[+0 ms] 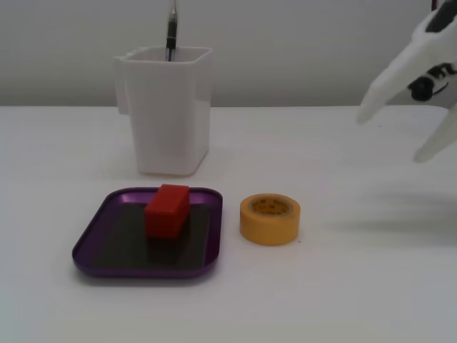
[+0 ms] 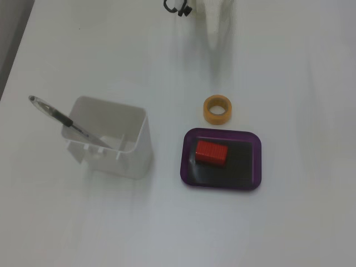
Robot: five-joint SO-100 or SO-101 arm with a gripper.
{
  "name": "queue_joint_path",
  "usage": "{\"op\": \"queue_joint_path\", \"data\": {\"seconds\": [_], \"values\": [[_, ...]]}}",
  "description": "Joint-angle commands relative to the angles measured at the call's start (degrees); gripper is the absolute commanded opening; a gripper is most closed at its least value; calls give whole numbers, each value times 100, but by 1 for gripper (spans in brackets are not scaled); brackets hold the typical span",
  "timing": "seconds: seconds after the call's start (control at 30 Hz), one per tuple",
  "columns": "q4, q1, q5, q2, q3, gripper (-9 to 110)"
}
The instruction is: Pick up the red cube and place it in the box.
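Observation:
The red cube [image 1: 168, 209] lies inside the box [image 1: 96, 250], a shallow purple tray, toward its back part in a fixed view. Seen from above in a fixed view, the red cube [image 2: 211, 152] sits in the left half of the box [image 2: 250, 167]. My white gripper [image 1: 389, 138] hangs in the air at the far right, well away from the box, with its jaws apart and nothing between them. It also shows at the top edge of a fixed view [image 2: 214, 25], pale against the table.
A yellow tape roll [image 1: 269, 219] lies just right of the box. A tall white plastic container [image 1: 168, 107] with a pen [image 1: 171, 32] in it stands behind the box. The table is white.

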Motion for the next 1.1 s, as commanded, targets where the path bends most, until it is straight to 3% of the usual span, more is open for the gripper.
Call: {"op": "queue_joint_path", "data": {"seconds": [0.0,0.2,0.5,0.7,1.07], "values": [[-158,26,26,1063,703,22],[-123,26,26,2391,1670,22],[-123,26,9,2197,1837,21],[-149,26,9,2197,2180,-1],[-202,18,-44,2197,2268,2]]}}
